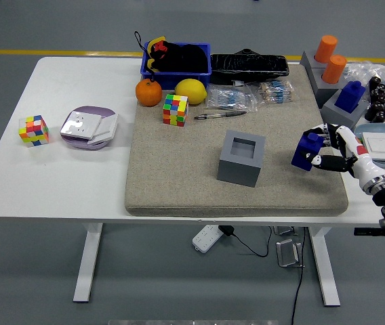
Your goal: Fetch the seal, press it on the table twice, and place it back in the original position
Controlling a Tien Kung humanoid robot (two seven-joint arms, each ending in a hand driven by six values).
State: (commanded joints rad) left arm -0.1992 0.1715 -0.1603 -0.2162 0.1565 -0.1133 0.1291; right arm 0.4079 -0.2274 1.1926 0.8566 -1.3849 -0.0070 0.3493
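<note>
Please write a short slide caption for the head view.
Right hand holds the blue seal over the beige mat, right of the grey box.

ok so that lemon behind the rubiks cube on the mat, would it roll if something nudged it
Probably a little. The lemon is a rounded oval, so it would likely wobble or roll sideways rather than slide. The felt-like mat should damp it, and the blue bin and orange close by would likely stop it. It looks firm, not fragile.

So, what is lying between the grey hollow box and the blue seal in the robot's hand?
Nothing: in the head view, only bare beige mat lies between the grey box and the blue seal held by the right hand.
</note>
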